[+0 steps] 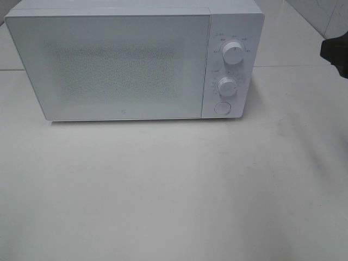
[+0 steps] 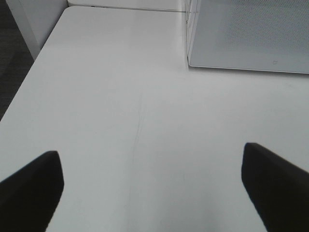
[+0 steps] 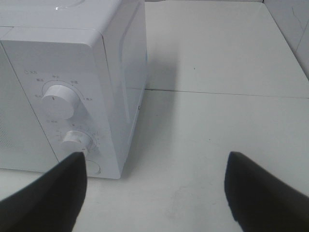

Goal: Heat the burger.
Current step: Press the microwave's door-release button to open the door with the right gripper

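The burger is out of view in every frame. A white microwave (image 1: 109, 65) stands at the back of the white table (image 1: 174, 190) with its door closed. My left gripper (image 2: 150, 152) hovers open over bare tabletop, with the microwave's front lower corner (image 2: 251, 34) ahead of it. My right gripper (image 3: 155, 157) is open and holds nothing, beside the microwave's control-panel corner (image 3: 72, 72). In the exterior high view only a dark part of the right arm (image 1: 334, 54) shows at the right edge.
The microwave panel carries an upper knob (image 1: 234, 52), a lower knob (image 1: 227, 86) and a round button (image 1: 222, 107). The table's left edge (image 2: 29, 72) drops to a dark floor. A tiled wall (image 1: 326, 13) rises at the back right.
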You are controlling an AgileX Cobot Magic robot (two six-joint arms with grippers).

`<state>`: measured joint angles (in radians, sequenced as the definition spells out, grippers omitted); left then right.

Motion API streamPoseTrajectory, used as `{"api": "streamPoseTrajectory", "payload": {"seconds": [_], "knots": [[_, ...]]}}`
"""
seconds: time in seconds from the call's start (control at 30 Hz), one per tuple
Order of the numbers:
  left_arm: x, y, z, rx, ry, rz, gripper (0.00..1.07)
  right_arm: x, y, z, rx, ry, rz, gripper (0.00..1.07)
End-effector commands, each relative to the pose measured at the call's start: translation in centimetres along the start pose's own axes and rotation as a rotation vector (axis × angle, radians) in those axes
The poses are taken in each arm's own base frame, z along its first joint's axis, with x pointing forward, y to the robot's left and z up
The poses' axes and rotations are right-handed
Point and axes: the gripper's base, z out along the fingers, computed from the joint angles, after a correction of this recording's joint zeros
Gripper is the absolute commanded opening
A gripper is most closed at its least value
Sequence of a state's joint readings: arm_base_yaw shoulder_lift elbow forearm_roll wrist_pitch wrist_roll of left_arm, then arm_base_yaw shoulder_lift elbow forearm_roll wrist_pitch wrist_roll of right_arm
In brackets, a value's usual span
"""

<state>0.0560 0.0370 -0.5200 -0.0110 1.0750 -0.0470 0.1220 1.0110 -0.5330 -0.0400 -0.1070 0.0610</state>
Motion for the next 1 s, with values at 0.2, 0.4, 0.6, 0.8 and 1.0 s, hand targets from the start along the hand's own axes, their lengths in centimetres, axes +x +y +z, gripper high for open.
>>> {"api": "streamPoseTrajectory", "payload": {"seconds": [0.2, 0.4, 0.6, 0.8, 1.0], "knots": [[0.0, 0.0, 0.1, 0.000, -0.007, 0.000, 0.92, 2.0, 0.1, 2.2, -0.021, -0.093, -0.012, 0.76], [0.0, 0.0, 0.1, 0.000, -0.007, 0.000, 0.92, 4.3, 0.2, 2.1, -0.037, -0.213, 0.000, 0.76], [0.0, 0.0, 0.1, 0.000, -0.007, 0.000, 0.92, 6.6, -0.1, 2.0, -0.017, -0.253, 0.023, 0.76], [0.0, 0.0, 0.1, 0.000, -0.007, 0.000, 0.92, 8.5, -0.7, 2.2, 0.050, -0.234, 0.019, 0.76], [0.0, 0.0, 0.1, 0.000, -0.007, 0.000, 0.92, 9.7, 0.9, 2.4, 0.043, -0.232, 0.024, 0.76]]}}
